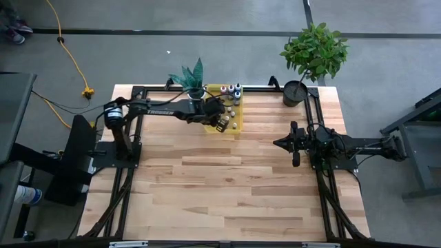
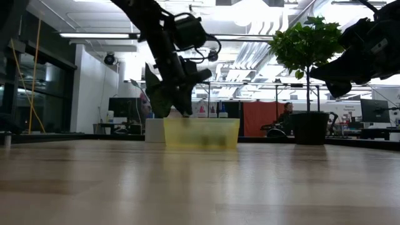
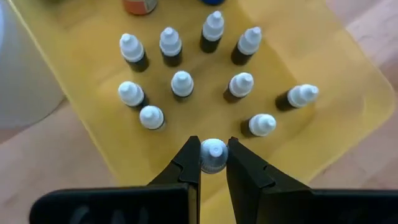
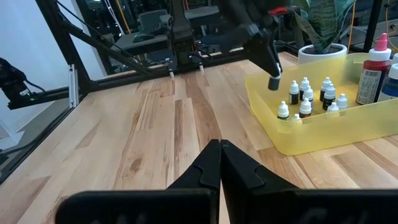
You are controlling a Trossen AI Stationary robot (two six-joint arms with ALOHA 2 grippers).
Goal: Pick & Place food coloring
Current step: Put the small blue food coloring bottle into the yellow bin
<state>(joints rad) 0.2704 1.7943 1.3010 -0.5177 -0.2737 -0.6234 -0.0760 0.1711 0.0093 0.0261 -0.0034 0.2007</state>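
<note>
At the table's far edge, left of centre, the left gripper (image 3: 213, 163) hangs over the translucent yellow rectangular plastic tray (image 1: 238, 129), its two dark fingers (image 3: 185, 169) clenched on the white cap of one tiny dark-bodied food coloring bottle (image 3: 213, 155), lifted above the tray floor. Below and beyond it, about ten more small white-capped bottles (image 3: 182, 83) stand upright in loose rows on the tray bottom, with a few taller bottles (image 1: 230, 90) at the tray's far end. A spiky green potted plant (image 1: 193, 76) stands just beside the tray. Further right, a leafy plant in a black pot (image 1: 311, 56) sits at the far corner. The right gripper (image 4: 219, 163) waits over bare wood at the right side, its fingers pressed together, empty.
</note>
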